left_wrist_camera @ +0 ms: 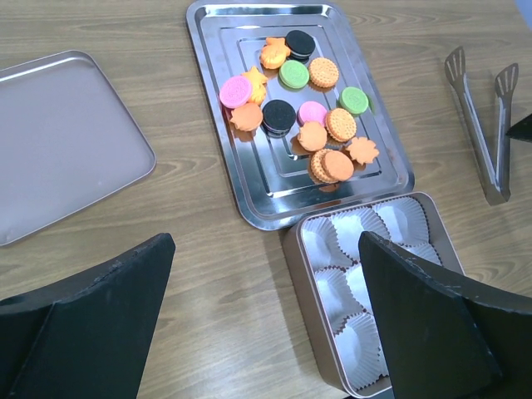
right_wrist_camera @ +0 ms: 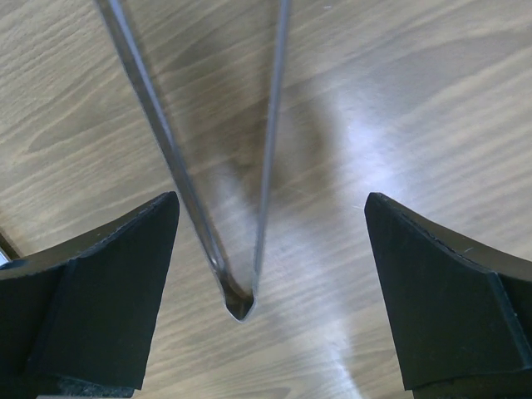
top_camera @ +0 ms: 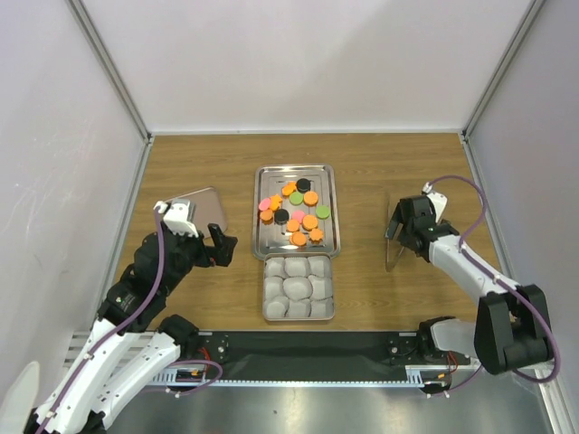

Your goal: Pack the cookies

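Left end effector (left_wrist_camera: 262,245): fingers apart, empty, above worktop (top_camera: 199,163). Flat lid (left_wrist_camera: 66,133) far left. Cookies (top_camera: 294,212) heaped on steel tray (left_wrist_camera: 245,174), centre. Box (top_camera: 264,289) of paper cups (top_camera: 298,287) just nearer. Tongs (left_wrist_camera: 482,125) right; right end effector (right_wrist_camera: 270,204) spread wide astride them, not touching.

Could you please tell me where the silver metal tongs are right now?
The silver metal tongs lie on the wooden table, right of the steel cookie tray in the top view, directly beneath the open right gripper.
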